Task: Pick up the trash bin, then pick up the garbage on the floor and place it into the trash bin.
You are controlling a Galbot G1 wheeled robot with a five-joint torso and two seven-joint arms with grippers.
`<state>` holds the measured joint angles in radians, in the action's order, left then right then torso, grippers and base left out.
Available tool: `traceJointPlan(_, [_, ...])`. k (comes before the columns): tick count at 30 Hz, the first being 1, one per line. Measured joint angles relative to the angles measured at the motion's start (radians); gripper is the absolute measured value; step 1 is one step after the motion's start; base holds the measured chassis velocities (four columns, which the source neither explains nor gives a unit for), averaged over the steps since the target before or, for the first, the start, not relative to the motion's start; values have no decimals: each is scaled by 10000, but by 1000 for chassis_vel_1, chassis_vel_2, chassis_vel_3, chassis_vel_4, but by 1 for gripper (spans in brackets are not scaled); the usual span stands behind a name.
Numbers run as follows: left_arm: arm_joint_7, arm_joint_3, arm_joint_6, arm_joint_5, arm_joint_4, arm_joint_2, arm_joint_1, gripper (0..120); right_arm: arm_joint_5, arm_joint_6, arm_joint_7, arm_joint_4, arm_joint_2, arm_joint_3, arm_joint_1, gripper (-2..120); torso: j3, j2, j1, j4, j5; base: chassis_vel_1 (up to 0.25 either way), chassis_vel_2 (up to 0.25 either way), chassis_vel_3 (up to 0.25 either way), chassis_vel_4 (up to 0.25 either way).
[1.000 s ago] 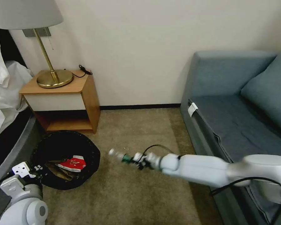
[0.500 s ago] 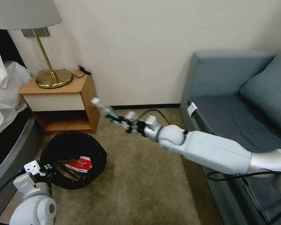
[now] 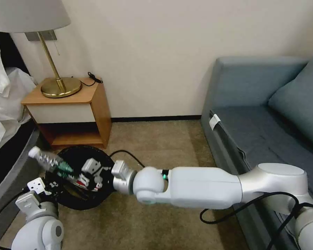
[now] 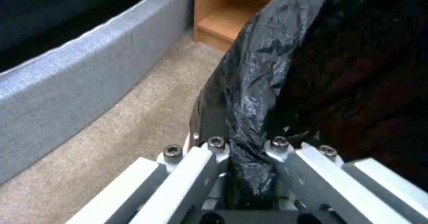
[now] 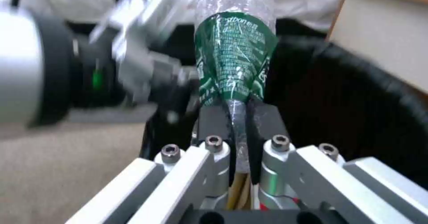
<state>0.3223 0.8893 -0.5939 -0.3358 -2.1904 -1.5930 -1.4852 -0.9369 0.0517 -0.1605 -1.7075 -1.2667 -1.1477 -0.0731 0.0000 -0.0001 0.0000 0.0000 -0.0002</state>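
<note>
The trash bin (image 3: 80,205), lined with a crinkly black bag (image 4: 267,83), stands on the carpet at lower left. My left gripper (image 3: 45,185) is shut on its near rim, and the bag is pinched between the fingers (image 4: 247,143). My right arm reaches across from the right. Its gripper (image 3: 71,171) is over the bin's mouth, shut on the crushed end of a clear bottle with a green label (image 3: 47,160) (image 5: 234,60). The bottle sticks out to the left past the bin's rim (image 5: 356,93). A red snack packet (image 3: 82,182) lies inside the bin, partly hidden by the gripper.
A wooden nightstand (image 3: 73,111) with a brass lamp (image 3: 61,86) stands just behind the bin. A bed (image 3: 3,114) with a grey base (image 4: 67,83) runs along the left, and a blue sofa (image 3: 267,121) along the right. Open carpet (image 3: 156,146) lies between them.
My right arm has swung the bottle from in front of the nightstand up and left to over the bin. The left gripper still holds the rim.
</note>
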Motion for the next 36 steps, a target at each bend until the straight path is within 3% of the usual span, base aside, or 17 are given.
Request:
traceJointPlan(3, [0,-14,-3,-5,-26,-11,2,3,78,31,-50,95,-28,-83,-54,5,0,0,0,0,0,0,0,0,0])
traceJointPlan(11, [0,-25,-28,-17,-78,-19,6,3,291,74,-155,334,53,-74,-196,30,0,0,0,0,2,0,0,0,0])
traceJointPlan(19, [0,-39,-48,-49,-76,-19,42,3,374,55,-147,318,243,93,-214,64,0,0,0,0,2,0,0,0,0])
traceJointPlan(21, [5,-43,-57,-87,-76,-21,44,3,392,46,-145,307,256,128,-209,67,0,0,0,0,2,0,0,0,0])
traceJointPlan(29, [483,72,-328,-1376,-113,91,-1,3,608,23,-133,84,433,1051,21,98,0,0,0,0,3,0,0,0,0])
traceJointPlan(36, [1089,236,-654,-2745,46,227,-78,3,670,16,-96,-272,820,1696,89,100,0,0,0,-1,3,0,0,0,0])
